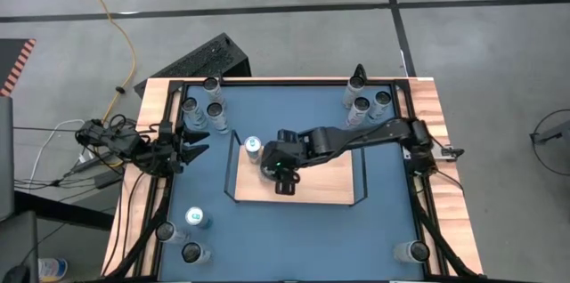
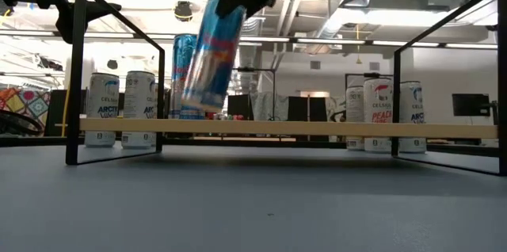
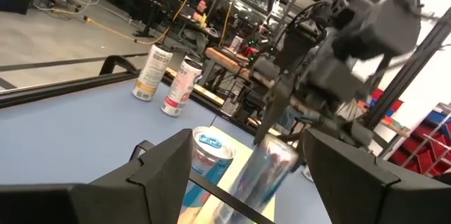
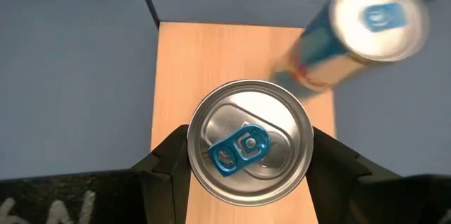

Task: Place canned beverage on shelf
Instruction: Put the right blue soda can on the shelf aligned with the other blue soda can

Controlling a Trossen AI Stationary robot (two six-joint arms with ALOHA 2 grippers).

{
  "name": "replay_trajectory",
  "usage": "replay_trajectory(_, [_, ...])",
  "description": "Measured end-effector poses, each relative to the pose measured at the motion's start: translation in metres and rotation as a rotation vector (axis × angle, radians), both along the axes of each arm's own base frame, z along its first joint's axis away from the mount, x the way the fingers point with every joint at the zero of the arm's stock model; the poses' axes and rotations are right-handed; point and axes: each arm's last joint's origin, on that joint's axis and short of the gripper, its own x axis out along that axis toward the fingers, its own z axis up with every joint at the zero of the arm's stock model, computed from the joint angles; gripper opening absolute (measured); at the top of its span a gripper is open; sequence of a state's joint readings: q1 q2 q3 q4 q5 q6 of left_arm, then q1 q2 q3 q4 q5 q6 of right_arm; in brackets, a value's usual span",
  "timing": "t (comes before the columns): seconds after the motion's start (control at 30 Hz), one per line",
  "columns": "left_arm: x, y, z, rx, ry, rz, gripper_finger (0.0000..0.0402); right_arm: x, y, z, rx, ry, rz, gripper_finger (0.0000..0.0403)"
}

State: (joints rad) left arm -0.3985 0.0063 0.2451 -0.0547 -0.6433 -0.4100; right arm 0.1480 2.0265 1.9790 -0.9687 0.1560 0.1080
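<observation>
My right gripper (image 1: 285, 176) is over the light-wood shelf (image 1: 329, 190) and shut on a blue-and-silver can (image 2: 207, 58), whose top with a blue tab fills the right wrist view (image 4: 250, 150). A second blue can (image 1: 253, 147) stands upright on its base at the shelf's far left part, and also shows in the right wrist view (image 4: 366, 27). My left gripper (image 1: 198, 145) is open and empty at the table's left edge, level with the shelf. My right gripper pinches the can's top end (image 4: 192, 155) between its two fingers (image 4: 168, 162), one on each side of the rim. The fingers come from above, pointing down. The can hangs tilted, its bottom (image 2: 194, 109) toward the table's left, just above the shelf board.
Several cans stand at the table's far left corner (image 1: 200, 105) and three at the far right (image 1: 367, 105). More cans stand at the near left (image 1: 191, 230) and one at the near right (image 1: 411, 250). The shelf's black end rails (image 2: 79, 78) rise at both ends.
</observation>
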Motion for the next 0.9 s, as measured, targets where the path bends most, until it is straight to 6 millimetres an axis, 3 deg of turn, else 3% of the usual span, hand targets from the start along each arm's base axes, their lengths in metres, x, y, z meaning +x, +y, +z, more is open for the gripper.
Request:
replay_trajectory(0.07, [0.0,0.0,0.0,-0.003,-0.001,-0.001,0.0256,0.005,0.004,-0.005,-0.011,0.039,0.014,0.0201])
replay_trajectory(0.27, [0.0,0.0,0.0,-0.005,-0.001,-0.002,0.0256,0.01,0.008,0.011,-0.043,0.04,0.033,0.0202])
replay_trajectory(0.63, [0.0,0.0,-0.001,-0.003,0.004,-0.004,0.0256,0.026,0.006,-0.005,-0.069,0.13,0.027,0.0202])
replay_trajectory(0.9, [0.0,0.0,0.0,-0.003,0.001,-0.009,0.0256,0.026,0.006,-0.006,-0.078,0.142,0.042,0.0212])
